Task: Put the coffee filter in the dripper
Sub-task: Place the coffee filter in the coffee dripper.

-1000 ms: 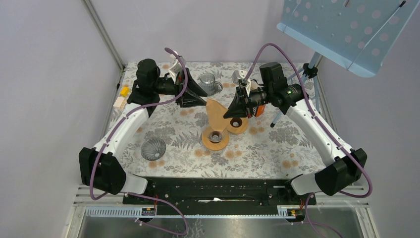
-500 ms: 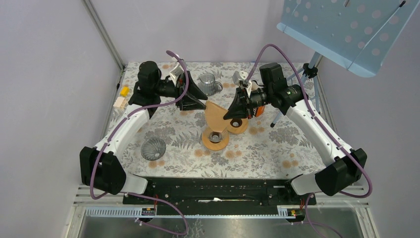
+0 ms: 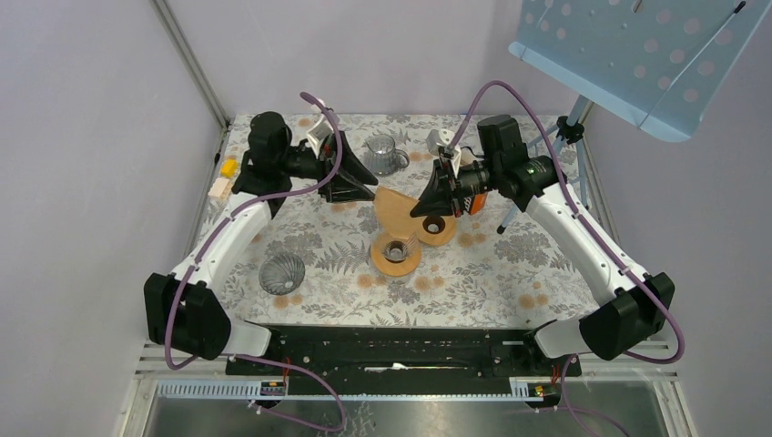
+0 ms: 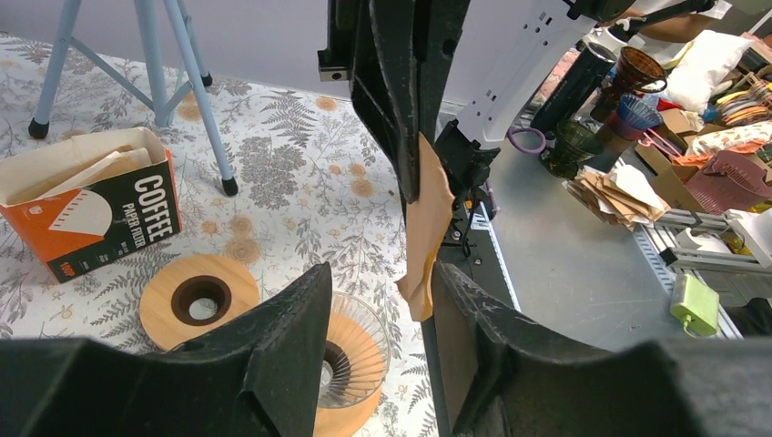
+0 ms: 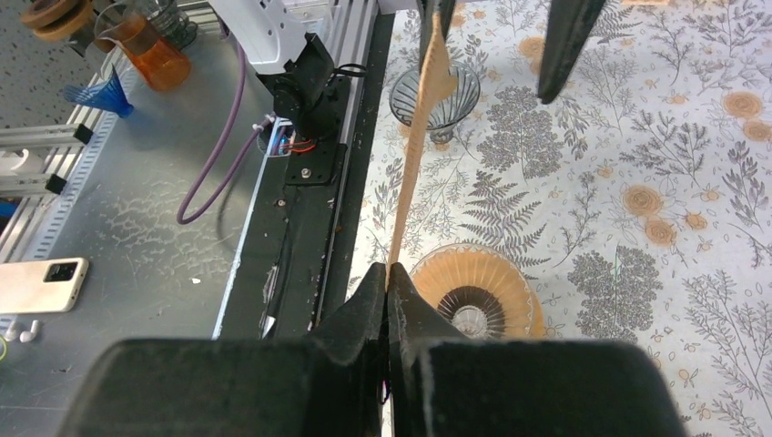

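A brown paper coffee filter hangs upright over the middle of the table. My right gripper is shut on its edge. From the right wrist, the coffee filter shows edge-on as a thin strip. The glass dripper sits on a round wooden base just below it; the left wrist view also shows the dripper. My left gripper is open. The coffee filter's lower corner hangs between its fingers, close to the right one.
A loose wooden ring lies right of the dripper. An orange coffee-filter box and a blue tripod stand behind. A glass pitcher is at the back, a second glass dripper at front left, and small blocks by the left edge.
My left gripper has shifted slightly to the left. The right gripper still holds the filter in nearly the same spot.
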Controlling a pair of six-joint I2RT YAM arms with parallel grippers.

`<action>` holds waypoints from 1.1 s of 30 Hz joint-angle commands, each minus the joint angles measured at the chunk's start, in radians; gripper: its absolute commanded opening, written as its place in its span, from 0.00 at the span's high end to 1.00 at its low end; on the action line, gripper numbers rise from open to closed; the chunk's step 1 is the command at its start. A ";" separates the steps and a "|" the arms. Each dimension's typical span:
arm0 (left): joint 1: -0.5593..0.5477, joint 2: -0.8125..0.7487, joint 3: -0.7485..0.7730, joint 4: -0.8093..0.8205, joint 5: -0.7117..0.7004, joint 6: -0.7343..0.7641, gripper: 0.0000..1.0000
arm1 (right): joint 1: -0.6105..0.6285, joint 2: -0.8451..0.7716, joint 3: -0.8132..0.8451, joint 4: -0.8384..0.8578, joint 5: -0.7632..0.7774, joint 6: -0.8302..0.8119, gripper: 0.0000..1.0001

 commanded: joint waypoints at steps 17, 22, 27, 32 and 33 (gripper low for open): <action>-0.104 -0.042 0.007 -0.236 -0.080 0.248 0.78 | -0.005 -0.035 -0.040 0.195 0.059 0.195 0.99; -0.119 -0.039 0.062 -0.409 -0.163 0.369 1.00 | -0.005 -0.046 -0.039 0.187 0.114 0.193 0.80; -0.153 -0.030 0.148 -0.627 -0.265 0.512 1.00 | -0.005 -0.047 -0.015 0.148 0.174 0.153 0.52; -0.193 -0.028 0.173 -0.688 -0.338 0.562 1.00 | 0.007 -0.035 -0.004 0.130 0.169 0.132 0.44; -0.199 -0.025 0.178 -0.702 -0.347 0.570 1.00 | 0.011 -0.032 -0.002 0.126 0.169 0.128 0.44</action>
